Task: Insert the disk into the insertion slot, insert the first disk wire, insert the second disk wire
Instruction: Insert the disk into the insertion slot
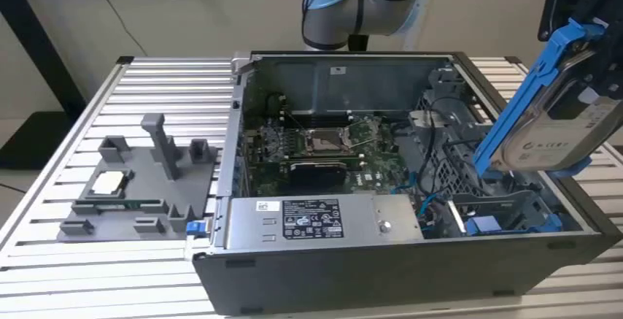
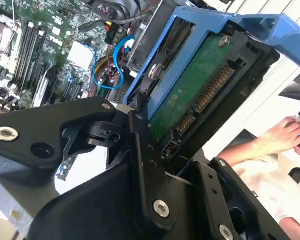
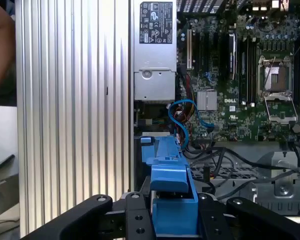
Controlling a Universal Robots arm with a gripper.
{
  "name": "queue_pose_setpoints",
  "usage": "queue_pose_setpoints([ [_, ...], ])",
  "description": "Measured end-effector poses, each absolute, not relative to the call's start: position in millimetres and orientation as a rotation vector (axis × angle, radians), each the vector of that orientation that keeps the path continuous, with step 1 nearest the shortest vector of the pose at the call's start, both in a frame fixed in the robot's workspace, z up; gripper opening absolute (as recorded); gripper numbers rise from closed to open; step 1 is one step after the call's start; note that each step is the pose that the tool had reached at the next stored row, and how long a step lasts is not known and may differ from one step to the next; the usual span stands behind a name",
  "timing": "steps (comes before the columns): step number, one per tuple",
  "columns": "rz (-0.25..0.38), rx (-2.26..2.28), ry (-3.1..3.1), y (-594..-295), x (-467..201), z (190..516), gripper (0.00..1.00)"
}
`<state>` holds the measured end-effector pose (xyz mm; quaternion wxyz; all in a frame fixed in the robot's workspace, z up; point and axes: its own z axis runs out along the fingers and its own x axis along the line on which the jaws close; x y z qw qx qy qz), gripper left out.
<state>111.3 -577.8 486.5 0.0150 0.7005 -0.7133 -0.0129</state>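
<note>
My gripper is clamped on the disk. In the first wrist view you can see it pinching the blue carrier from both sides. The disk hangs in the air, tilted, label facing out, over the end of the computer case on the exterior view's right. That puts it well above the insertion slot, which sits down in the case's near corner on that same side, so nothing's seated yet.

In the second wrist view the green board side and its connector strip face the camera.

My take on doing this bit right: square the disk to the slot first, since it's clearly canted now. Then let the carrier's edges ride the slot's blue guides rather than forcing anything. The looped blue cable lies just beside the slot, so I'd watch that it doesn't get trapped underneath. The power-supply box runs along the case's near edge, well clear of the disk.
</note>
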Motion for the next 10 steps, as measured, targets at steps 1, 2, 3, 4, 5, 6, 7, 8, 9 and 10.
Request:
queue_pose_setpoints([
  [1,-0.04,2.18,-2.22,-577.8,111.3,485.9,0.33],
  [2,-0.04,2.18,-2.22,-577.8,111.3,485.1,0.33],
  [3,-0.04,2.18,-2.22,-577.8,111.3,484.2,0.33],
  [4,-0.04,2.18,-2.22,-577.7,111.3,483.2,0.33],
  [5,-0.039,2.18,-2.22,-577.7,111.3,482.2,0.33],
  [6,-0.039,2.18,-2.22,-577.7,111.3,481.2,0.33],
  [7,-0.039,2.18,-2.22,-577.7,111.3,480.0,0.33],
  [8,-0.039,2.18,-2.22,-577.7,111.3,478.9,0.33],
  [9,-0.039,2.18,-2.22,-577.7,111.4,477.7,0.33],
  [10,-0.039,2.18,-2.22,-577.8,111.5,476.3,0.33],
])
